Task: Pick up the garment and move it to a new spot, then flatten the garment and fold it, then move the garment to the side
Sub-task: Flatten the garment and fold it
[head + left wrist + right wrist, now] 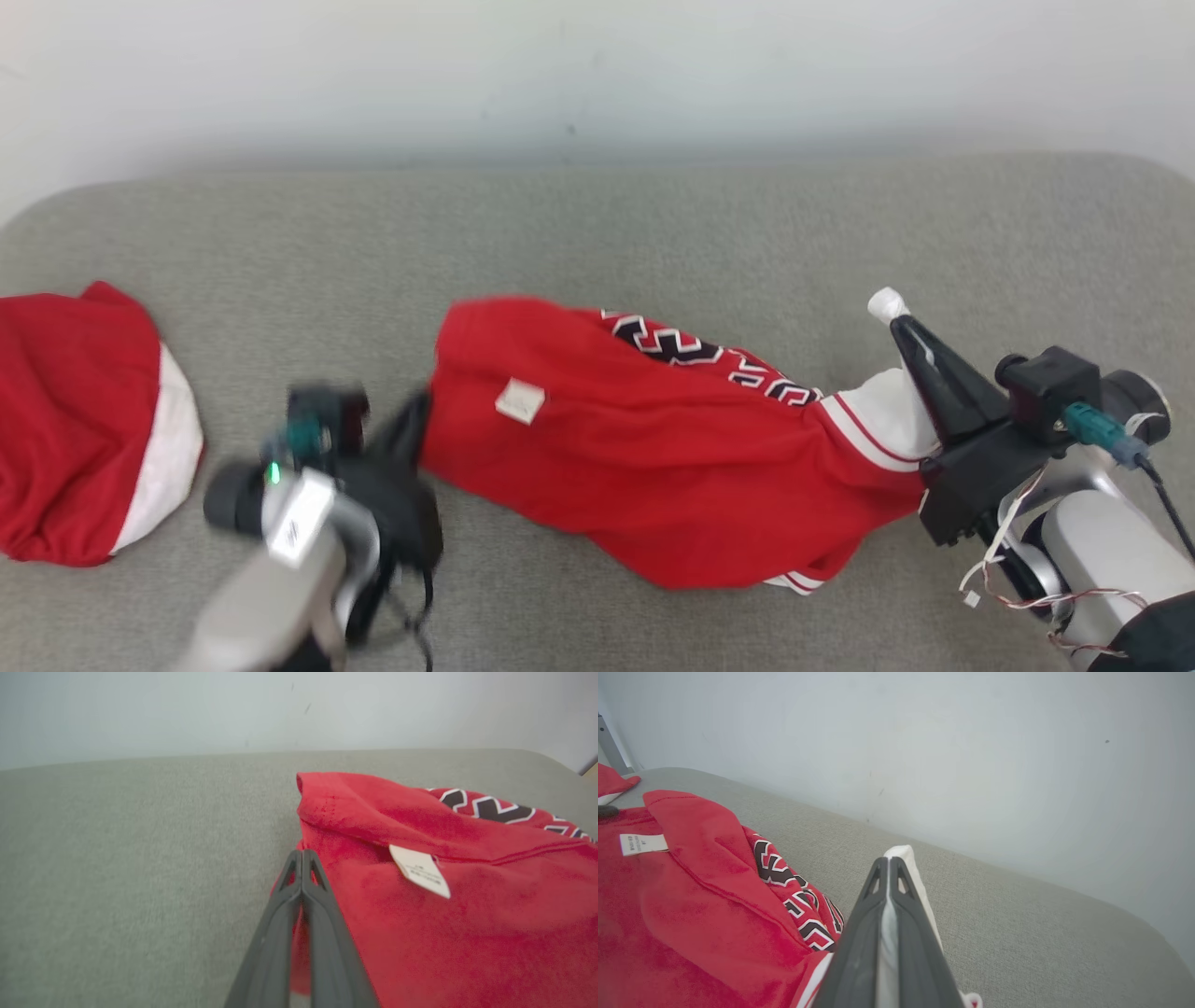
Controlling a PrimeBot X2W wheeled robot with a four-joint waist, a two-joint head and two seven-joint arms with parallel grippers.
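Background: pale plain wall (597, 75) running behind the far edge of the work surface.
Surface: bench (653, 224) covered in grey woven fabric, with rounded far corners.
Garment: red garment (653, 467) lying across the middle of the bench, drawn out lengthwise between the two grippers, its lower edge sagging onto the grey cover.
Garment details: a small white label (519, 401) sits on the red cloth near the left end. Black and white lettering (672, 345) runs along the far edge. A white trim (868, 420) with thin red stripes bunches up at the right end.
Left gripper: the left gripper (302, 856) is at the garment's left edge, fingers pressed together with red cloth showing in the slit between them. In the head view it is blurred.
Right gripper: the right gripper (888, 863) is clamped on the white end of the garment. A strip of white cloth runs between its fingers and pokes out past the tips.
Right gripper pose: in the head view its dark fingers (934, 373) slant up and to the left, over the white trim.
Other cloth: a second red and white cloth (84, 420) lies in a heap at the bench's left side, well apart from the garment.
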